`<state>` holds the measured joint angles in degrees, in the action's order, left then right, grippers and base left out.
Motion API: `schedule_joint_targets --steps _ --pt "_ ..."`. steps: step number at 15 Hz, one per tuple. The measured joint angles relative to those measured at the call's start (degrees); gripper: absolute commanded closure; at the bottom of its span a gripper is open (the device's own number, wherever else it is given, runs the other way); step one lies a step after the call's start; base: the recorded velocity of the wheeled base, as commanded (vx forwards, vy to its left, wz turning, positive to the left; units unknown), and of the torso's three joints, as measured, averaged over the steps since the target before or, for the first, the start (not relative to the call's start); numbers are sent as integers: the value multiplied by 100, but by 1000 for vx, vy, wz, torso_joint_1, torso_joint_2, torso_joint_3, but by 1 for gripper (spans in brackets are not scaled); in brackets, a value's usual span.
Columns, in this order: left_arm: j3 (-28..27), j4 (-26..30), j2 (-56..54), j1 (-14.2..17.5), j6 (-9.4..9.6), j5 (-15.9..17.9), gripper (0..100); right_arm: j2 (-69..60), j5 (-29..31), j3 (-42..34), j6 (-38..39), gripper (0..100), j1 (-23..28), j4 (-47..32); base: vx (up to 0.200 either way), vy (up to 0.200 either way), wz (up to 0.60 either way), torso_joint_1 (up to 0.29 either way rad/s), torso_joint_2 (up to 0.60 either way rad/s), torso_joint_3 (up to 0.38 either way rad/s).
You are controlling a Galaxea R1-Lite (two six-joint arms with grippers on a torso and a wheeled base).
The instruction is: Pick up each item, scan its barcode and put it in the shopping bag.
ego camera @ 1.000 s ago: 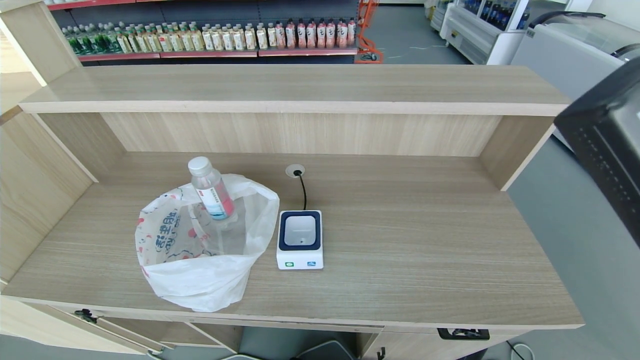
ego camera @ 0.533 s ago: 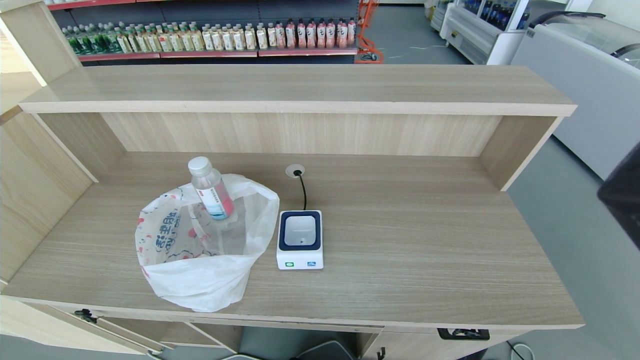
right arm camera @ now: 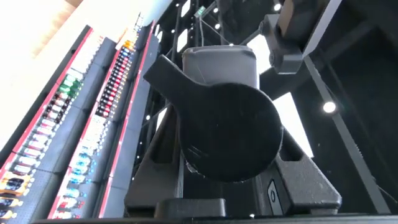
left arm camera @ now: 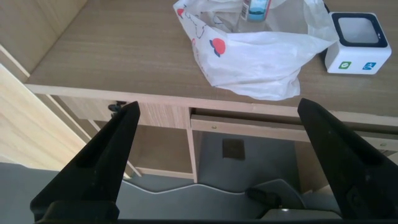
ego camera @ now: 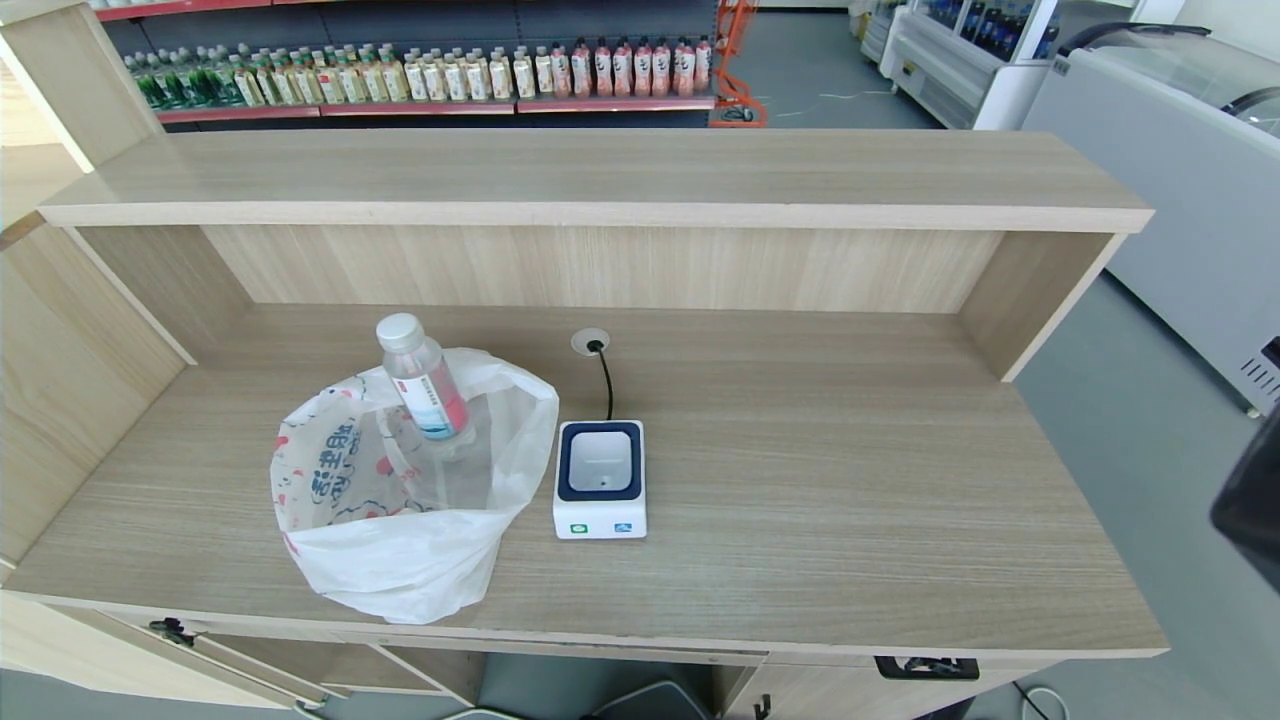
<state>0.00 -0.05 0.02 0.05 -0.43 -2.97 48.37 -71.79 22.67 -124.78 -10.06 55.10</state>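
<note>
Wooden checkout counter (ego camera: 850,480) carries the shopping bag (ego camera: 400,560), with the bottle (ego camera: 425,385) standing tilted inside it and the scanner (ego camera: 600,480) just beside the bag. We find the left gripper (left arm camera: 219,106) spread wide and empty below the counter's front edge; the right arm (ego camera: 1252,505) sits off the counter's right end, and the right gripper is partly closed on a black object. We judge the bagging step complete, so any further item requires raising a gripper above the counter first.
</note>
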Motion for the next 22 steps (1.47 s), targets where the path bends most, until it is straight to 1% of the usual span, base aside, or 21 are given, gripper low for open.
schedule_joint_targets --steps 9,11,12,13,14,15,16,17,18,20,22 --pt "0 -2 0 2 0 0 0 16 -17 20 24 100 -5 -11 0 0 0 0 0 0" --pt "0 -2 0 0 0 0 0 60 62 20 121 100 24 -110 0 0 0 0 0 0" --pt "0 -2 0 0 0 0 0 165 402 37 266 100 63 -395 0 0 0 0 0 0" --pt "0 -2 0 0 0 0 0 300 923 69 536 100 111 -896 0 0 0 0 0 0" --pt "0 -2 0 0 0 0 0 416 1442 113 1165 100 141 -1777 0 0 0 0 0 0" --pt "0 -2 0 0 0 0 0 496 2018 150 2214 100 188 -3001 0 0 0 0 0 0" --pt "0 -2 0 5 0 0 0 532 2453 212 3216 100 278 -4041 0 0 0 0 0 0" --pt "0 0 0 5 0 0 0 534 2737 265 4023 100 468 -4760 0 0 0 0 0 0" --pt "0 -2 0 5 0 0 0 521 2792 317 4776 100 678 -5149 0 0 0 0 0 0" --pt "0 0 0 0 0 0 0 518 2737 469 5956 100 846 -5226 0 0 0 0 0 0" --pt "0 -2 0 0 0 0 0 658 2739 883 7557 100 858 -5204 0 0 0 0 0 0"
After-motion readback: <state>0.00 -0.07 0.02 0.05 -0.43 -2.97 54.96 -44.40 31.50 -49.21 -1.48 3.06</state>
